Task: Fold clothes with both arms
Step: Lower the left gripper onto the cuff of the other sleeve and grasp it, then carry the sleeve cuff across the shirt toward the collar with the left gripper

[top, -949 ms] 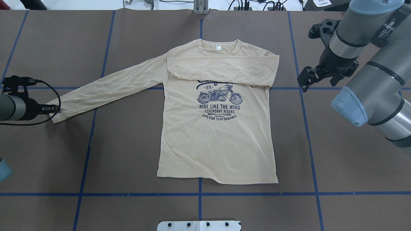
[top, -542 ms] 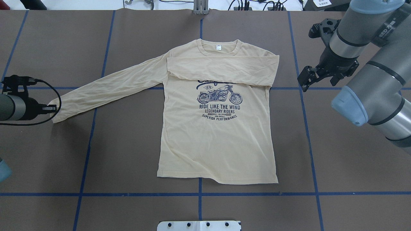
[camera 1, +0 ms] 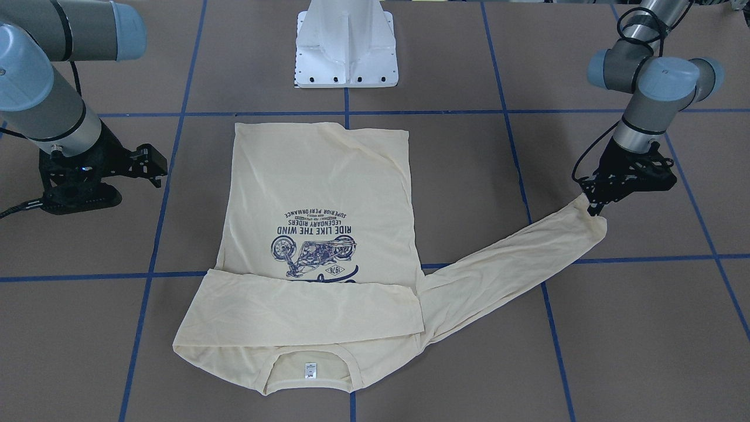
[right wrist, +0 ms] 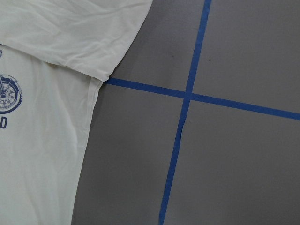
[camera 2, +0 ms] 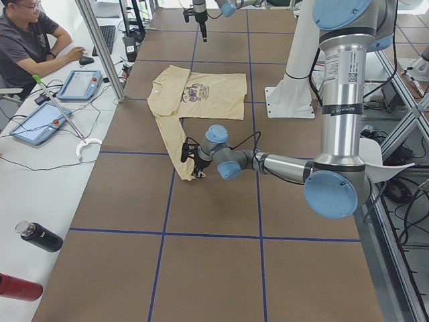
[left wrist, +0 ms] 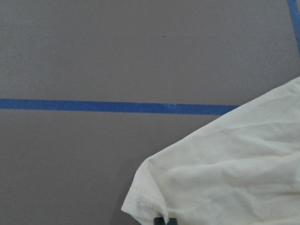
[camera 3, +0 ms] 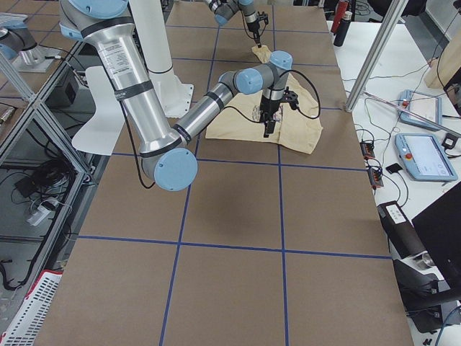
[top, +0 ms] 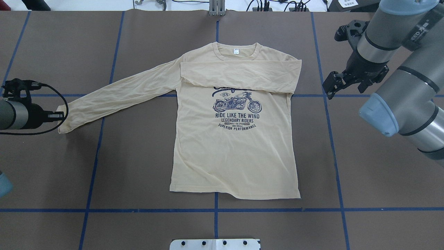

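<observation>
The cream T-shirt (top: 234,156) lies flat at the middle of the table (top: 138,163), collar toward the far edge, one sleeve folded across its chest. The left gripper (top: 59,116) pinches the outstretched sleeve's cuff. The right gripper (top: 344,85) hangs spread wide beside the folded shoulder.

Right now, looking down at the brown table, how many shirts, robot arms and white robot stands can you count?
Pale cream-yellow long-sleeved T-shirt: 1
Silver-grey robot arms with light blue joint caps: 2
White pedestal base: 1
Total: 4
</observation>
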Controlling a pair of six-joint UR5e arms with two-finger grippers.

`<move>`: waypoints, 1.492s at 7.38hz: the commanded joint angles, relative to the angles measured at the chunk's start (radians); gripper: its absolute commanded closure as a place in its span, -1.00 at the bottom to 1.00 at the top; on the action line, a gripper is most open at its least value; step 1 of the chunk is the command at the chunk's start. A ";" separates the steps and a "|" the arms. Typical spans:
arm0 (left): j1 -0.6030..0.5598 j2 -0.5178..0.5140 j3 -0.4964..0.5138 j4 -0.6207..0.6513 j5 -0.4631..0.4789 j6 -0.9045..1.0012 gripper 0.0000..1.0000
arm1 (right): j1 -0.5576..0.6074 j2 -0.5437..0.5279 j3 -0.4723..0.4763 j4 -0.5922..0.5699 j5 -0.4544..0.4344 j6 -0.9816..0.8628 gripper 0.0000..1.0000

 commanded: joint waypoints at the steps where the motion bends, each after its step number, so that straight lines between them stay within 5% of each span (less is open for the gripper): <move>1: -0.002 -0.014 -0.088 0.000 -0.089 -0.066 1.00 | 0.006 -0.038 0.035 0.001 0.002 -0.014 -1.00; 4: -0.016 -0.197 -0.131 0.005 -0.204 -0.289 1.00 | 0.051 -0.216 0.167 0.001 -0.011 -0.110 -1.00; 6: -0.010 -0.496 -0.105 0.198 -0.222 -0.464 1.00 | 0.083 -0.294 0.164 0.001 -0.014 -0.209 -1.00; 9: -0.002 -0.879 0.122 0.250 -0.223 -0.670 1.00 | 0.111 -0.342 0.161 0.001 -0.024 -0.254 -1.00; 11: 0.050 -0.953 0.229 0.188 -0.217 -0.718 1.00 | 0.111 -0.344 0.146 0.001 -0.027 -0.252 -1.00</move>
